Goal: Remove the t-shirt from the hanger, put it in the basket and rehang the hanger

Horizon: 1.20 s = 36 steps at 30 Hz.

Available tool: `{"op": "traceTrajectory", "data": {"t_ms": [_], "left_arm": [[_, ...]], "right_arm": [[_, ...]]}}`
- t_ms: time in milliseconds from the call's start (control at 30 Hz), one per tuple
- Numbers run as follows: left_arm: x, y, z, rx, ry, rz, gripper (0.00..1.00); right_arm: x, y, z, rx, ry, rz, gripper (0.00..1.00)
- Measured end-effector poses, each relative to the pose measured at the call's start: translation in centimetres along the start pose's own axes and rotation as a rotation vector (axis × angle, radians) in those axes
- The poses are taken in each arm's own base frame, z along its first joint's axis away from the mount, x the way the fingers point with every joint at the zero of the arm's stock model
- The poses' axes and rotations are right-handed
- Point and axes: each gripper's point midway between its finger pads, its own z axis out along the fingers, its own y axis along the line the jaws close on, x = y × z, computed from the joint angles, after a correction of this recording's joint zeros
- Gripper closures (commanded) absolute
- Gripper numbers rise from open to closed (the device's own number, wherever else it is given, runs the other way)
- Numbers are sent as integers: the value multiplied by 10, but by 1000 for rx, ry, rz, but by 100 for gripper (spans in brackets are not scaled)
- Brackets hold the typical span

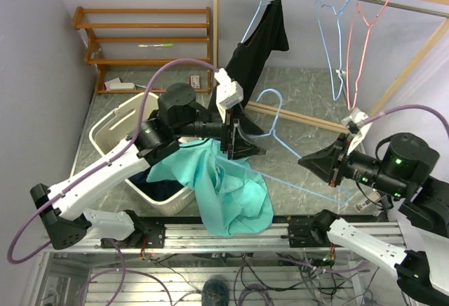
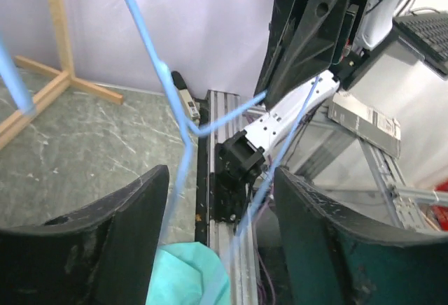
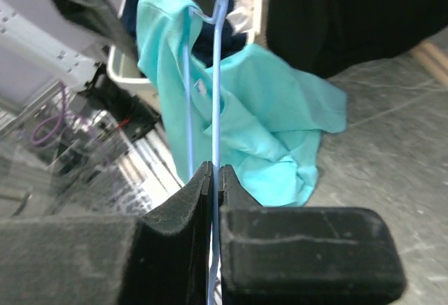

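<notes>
The teal t-shirt (image 1: 228,190) hangs in a bunch from the low end of a light blue wire hanger (image 1: 270,92) and spills over the table's front rail. My left gripper (image 1: 245,144) is open, its fingers (image 2: 105,242) on either side of two hanger wires (image 2: 183,119), with teal cloth (image 2: 192,273) just below. My right gripper (image 1: 306,160) is shut on one hanger wire (image 3: 215,95) and holds the hanger up at the right. The t-shirt (image 3: 266,109) lies beyond those jaws.
A white laundry basket (image 1: 116,127) with dark clothes stands at the left under the left arm. A black shirt (image 1: 259,39) hangs from the wooden rack with blue (image 1: 340,32) and pink (image 1: 365,39) hangers. A wooden shelf (image 1: 140,39) stands at the back left.
</notes>
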Motion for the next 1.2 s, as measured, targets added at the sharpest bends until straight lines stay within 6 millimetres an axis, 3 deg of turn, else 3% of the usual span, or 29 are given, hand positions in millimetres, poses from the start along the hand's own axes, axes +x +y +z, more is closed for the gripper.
{"op": "traceTrajectory", "data": {"t_ms": [267, 433, 567, 733, 900, 967, 1200], "left_arm": [[-36, -10, -36, -142, -88, 110, 18], [-52, -16, -60, -224, -133, 156, 21], [-53, -12, -81, -323, -170, 166, 28], [-25, 12, -108, -511, -166, 141, 31], [21, 42, -135, -698, -120, 105, 31], [31, 48, -144, -749, -114, 100, 31], [36, 56, -162, -844, -133, 94, 32]], "right_arm": [[-32, -11, -52, 160, -122, 3, 100], [-35, -15, -79, 220, -170, 33, 100], [-44, -26, -87, 298, -220, 61, 100], [-63, -56, -70, 450, -253, 87, 100], [-88, -92, -24, 611, -245, 79, 100], [-100, -106, -4, 668, -248, 63, 100], [-140, -141, 35, 836, -320, 5, 100]]}}
